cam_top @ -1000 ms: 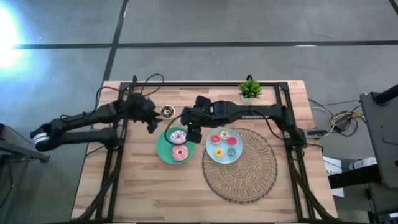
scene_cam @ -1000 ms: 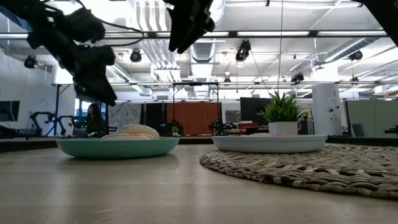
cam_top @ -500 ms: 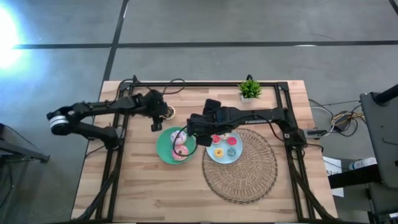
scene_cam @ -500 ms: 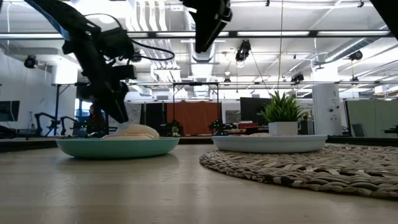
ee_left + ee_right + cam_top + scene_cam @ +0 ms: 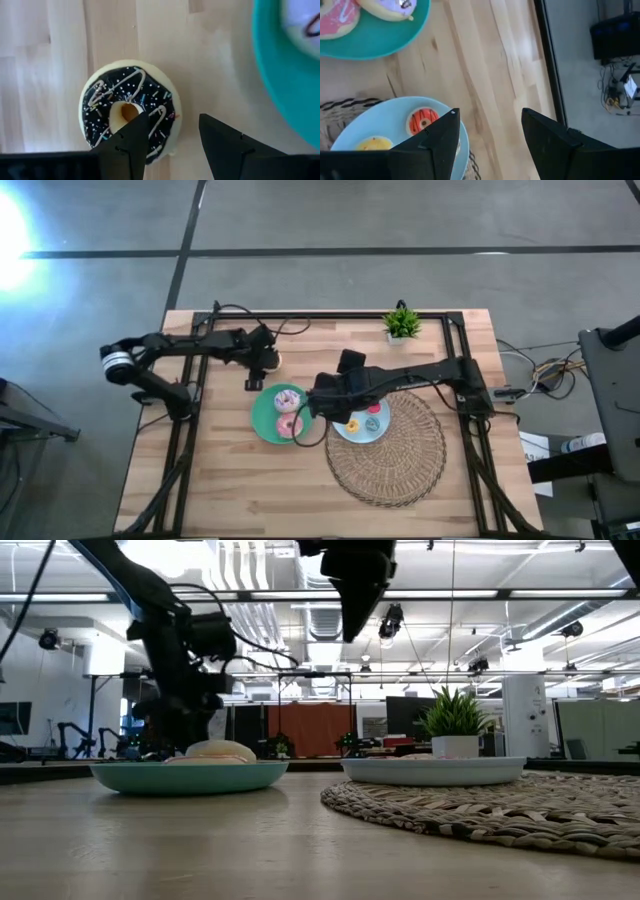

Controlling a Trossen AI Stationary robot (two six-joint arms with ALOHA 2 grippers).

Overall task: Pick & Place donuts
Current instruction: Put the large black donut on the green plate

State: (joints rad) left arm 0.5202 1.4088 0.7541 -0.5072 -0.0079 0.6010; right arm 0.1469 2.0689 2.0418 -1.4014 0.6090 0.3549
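Observation:
A dark brown donut (image 5: 129, 111) with white drizzle lies flat on the wood (image 5: 270, 360), just beyond the green plate (image 5: 262, 420). My left gripper (image 5: 172, 132) (image 5: 258, 370) hangs open right over it, pointing steeply down. One finger shows in front of the donut's hole, the other past its rim. A pink donut and a lavender one lie on the green plate. Several tiny donuts (image 5: 422, 120) lie on the light-blue plate (image 5: 372, 432). My right gripper (image 5: 490, 135) (image 5: 320, 408) is open, high above the gap between the plates.
The light-blue plate sits on a round woven mat (image 5: 395, 460). A small potted plant (image 5: 402, 323) stands at the far edge. Black frame rails (image 5: 545, 50) run along the table's sides. Bare wood lies toward the near edge.
My left gripper has come down and moved toward the dark donut, tipping downward until it pointed steeply down. My right gripper has drifted from above the green plate toward the light-blue plate and the near edge, tipping further down. No donut has moved.

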